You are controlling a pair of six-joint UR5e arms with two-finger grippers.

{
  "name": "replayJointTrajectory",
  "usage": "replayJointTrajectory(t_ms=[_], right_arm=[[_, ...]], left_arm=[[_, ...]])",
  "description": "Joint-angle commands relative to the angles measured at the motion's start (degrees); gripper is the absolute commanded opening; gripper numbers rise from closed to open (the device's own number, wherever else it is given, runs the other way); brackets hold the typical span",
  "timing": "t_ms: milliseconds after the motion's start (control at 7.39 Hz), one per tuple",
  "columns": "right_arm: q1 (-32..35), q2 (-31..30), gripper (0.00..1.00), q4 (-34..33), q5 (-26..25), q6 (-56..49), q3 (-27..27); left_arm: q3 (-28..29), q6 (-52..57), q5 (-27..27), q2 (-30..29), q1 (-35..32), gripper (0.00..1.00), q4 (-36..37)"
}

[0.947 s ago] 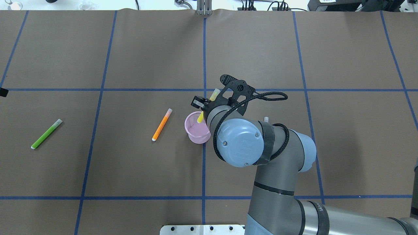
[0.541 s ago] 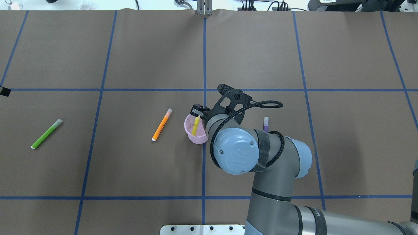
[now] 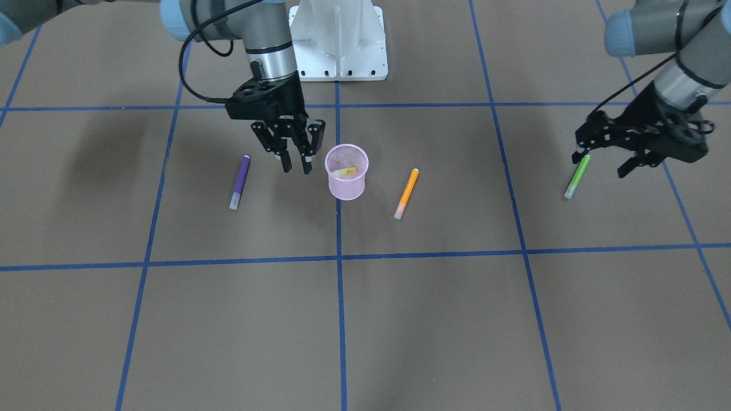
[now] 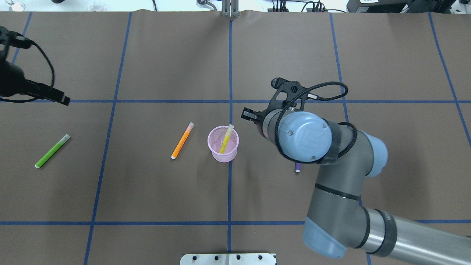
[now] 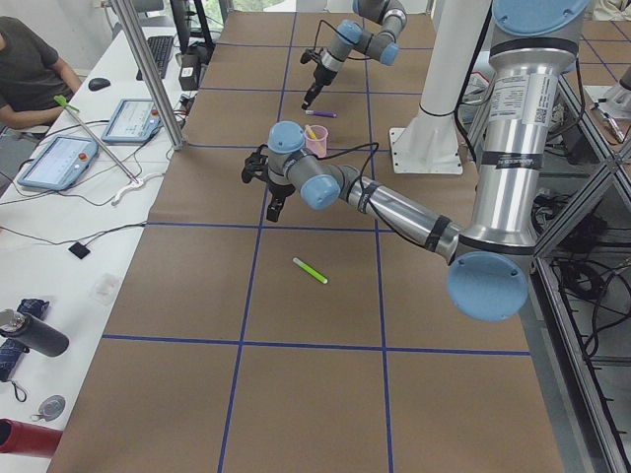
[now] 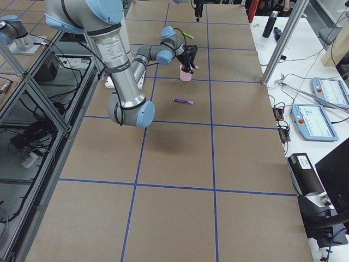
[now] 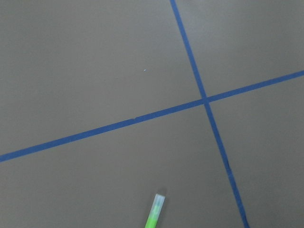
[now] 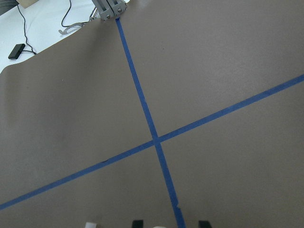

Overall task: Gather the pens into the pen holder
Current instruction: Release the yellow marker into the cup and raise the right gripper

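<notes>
Counting pens: 1 of 4 in

My right gripper (image 3: pixel 297 169), fingers spread & empty, hangs just beside the pen holder (image 3: pixel 346 185). My left gripper (image 3: pixel 601 165), also spread, hovers near the green pen (image 3: pixel 576 177). Yellow pen (image 4: pixel 225 139) leans inside the holder. Purple pen (image 3: pixel 240 182), orange pen (image 3: pixel 406 194) & green lie on the table: 3 left.

Right arm (image 4: pixel 333 184) hides most of purple pen (image 4: pixel 298 169).

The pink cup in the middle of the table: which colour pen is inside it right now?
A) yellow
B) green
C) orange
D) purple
A: the yellow pen leans inside the pink mesh cup, while the purple pen, orange pen and green pen lie flat on the table outside it.
</notes>
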Motion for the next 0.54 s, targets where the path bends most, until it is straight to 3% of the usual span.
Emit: replayJointTrajectory(t_ms=[0,135,270,406], right_arm=[[6.7,-6.18,0.49,0.01,11.36,-9.5,1.75],[8.63,-8.46,0.49,0.1,14.61,-13.55,1.67],[12.05,-10.05,0.48,0.1,21.08,-17.07,1.58],[15.47,-11.98,0.48,0.1,27.41,-20.67,1.06]], left_arm=[[0.51,-2.95,5.99,-2.88,7.22,0.99,1.57],[2.34,-2.86,7.4,-4.62,10.12,0.98,1.75],[4.79,-2.85,7.33,-9.94,10.59,0.97,5.93],[5.16,-2.68,7.59,-15.56,14.51,0.97,14.15]])
